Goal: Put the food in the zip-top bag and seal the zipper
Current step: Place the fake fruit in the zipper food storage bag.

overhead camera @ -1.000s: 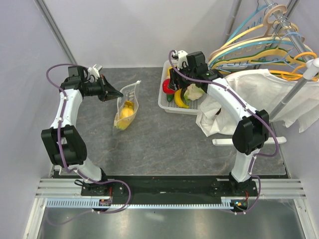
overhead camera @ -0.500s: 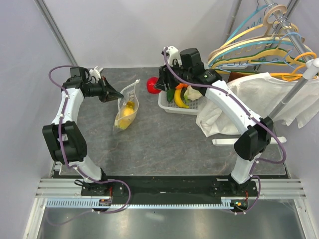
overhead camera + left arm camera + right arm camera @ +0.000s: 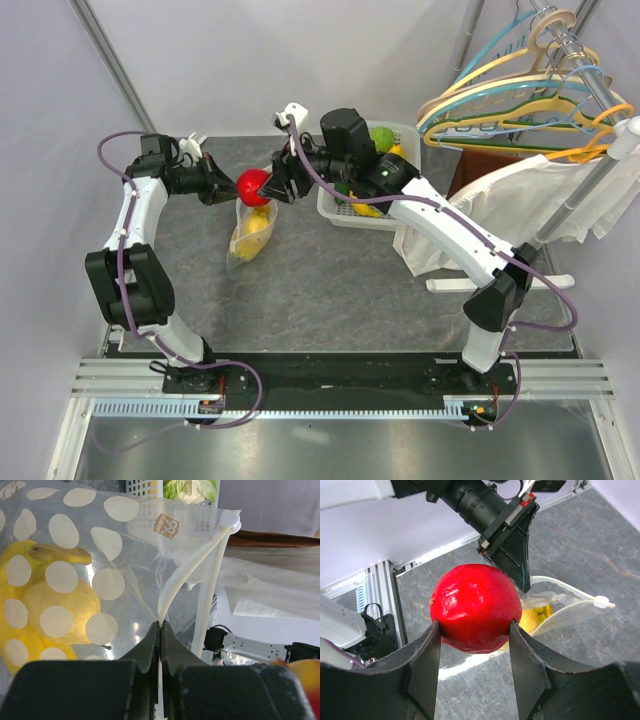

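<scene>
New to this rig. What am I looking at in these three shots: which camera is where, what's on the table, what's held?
Two small robot arms are bolted at the near edge of a grey table. The wide picture looks down from above and behind them; the other two come from a camera on each wrist. The left arm has its jaws shut on the rim of a clear dotted zip-top bag, holding its mouth open; yellow toy food is already inside. The right arm has its jaws closed around a red toy fruit, over the bag. Behind sits a white basket with more toy food, and at the right a white cloth and a rail of hangers.
</scene>
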Tool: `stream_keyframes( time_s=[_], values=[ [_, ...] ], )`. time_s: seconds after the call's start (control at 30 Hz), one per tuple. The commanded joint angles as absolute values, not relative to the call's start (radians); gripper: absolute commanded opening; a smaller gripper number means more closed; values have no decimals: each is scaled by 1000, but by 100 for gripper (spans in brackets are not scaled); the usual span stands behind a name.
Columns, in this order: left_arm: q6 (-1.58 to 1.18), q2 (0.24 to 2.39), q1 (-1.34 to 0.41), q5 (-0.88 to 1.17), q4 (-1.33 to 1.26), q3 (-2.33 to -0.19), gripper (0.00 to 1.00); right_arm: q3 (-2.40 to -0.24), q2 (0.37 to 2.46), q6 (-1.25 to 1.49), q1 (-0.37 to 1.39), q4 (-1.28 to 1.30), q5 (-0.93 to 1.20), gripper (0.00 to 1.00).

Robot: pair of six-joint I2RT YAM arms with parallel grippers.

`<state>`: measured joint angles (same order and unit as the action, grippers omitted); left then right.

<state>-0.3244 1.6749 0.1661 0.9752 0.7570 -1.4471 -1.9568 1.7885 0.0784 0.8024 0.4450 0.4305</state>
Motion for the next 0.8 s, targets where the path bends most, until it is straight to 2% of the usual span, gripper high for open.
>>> stream_keyframes(
  time_s=[0.0,0.3,0.53,0.6,0.77],
  values=[
    [-330,1629,169,1003,753,-1471,2,-1971,1859,78,808,400,394,32],
    [-336,1615,169,1028,758,-1471,2,-1913,1930,34,808,397,295,31],
    [-337,1611,169,1031,762,-1473,2,-1939,1950,58,815,428,42,31],
    [-339,1612,169,1037,761,-1473,2,-1948,1953,61,821,439,-20,35],
    [-342,1621,169,1051,761,-1480,2,-1953,1985,81,834,445,-25,36]
  ],
)
